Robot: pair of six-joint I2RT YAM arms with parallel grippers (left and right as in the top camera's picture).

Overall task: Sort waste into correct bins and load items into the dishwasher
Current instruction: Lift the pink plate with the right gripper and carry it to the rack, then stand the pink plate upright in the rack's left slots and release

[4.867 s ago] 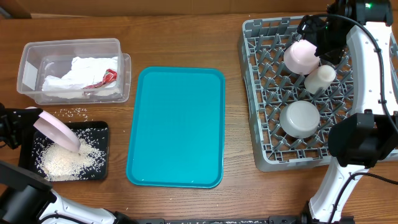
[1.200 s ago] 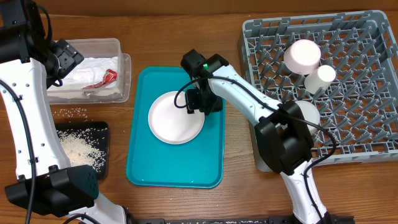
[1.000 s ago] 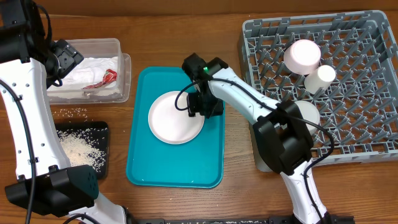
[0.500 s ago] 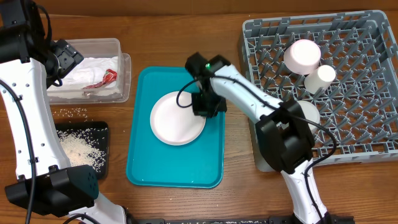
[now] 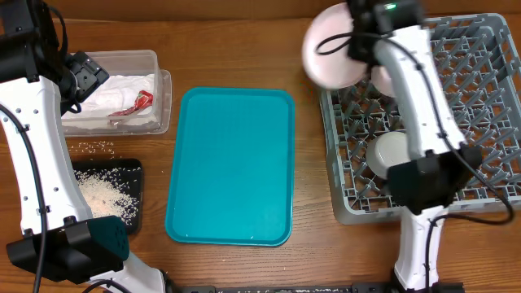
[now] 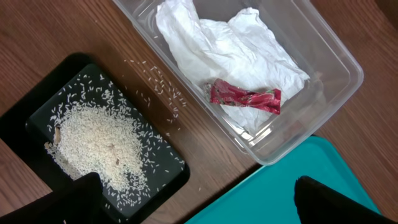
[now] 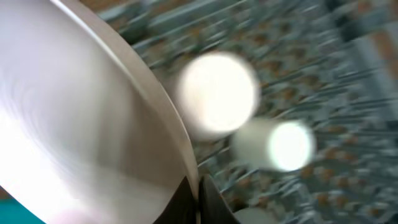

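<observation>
Right claw (image 7: 198, 198) is clamped tight on the rim of the big pink plate (image 5: 330, 47), which hangs tilted in the air over the grey rack's (image 5: 488, 191) edge on the teal tray's (image 5: 232, 163) side (my wrist view is badly blurred). White bowl (image 5: 389, 152) sits in the rack. Left claw (image 6: 198, 186) is spread wide, holding nothing. Napkins (image 6: 230, 50) and red scrap (image 6: 245, 98) lie in the clear tub (image 6: 339, 68). Rice (image 6: 99, 146) is heaped in the black tray (image 6: 37, 118), with some grains loose on the table.

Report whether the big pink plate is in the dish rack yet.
Not yet. The right gripper holds the plate by its rim, raised over the dish rack's upper-left corner; the wrist view shows the pegs well behind it.
</observation>
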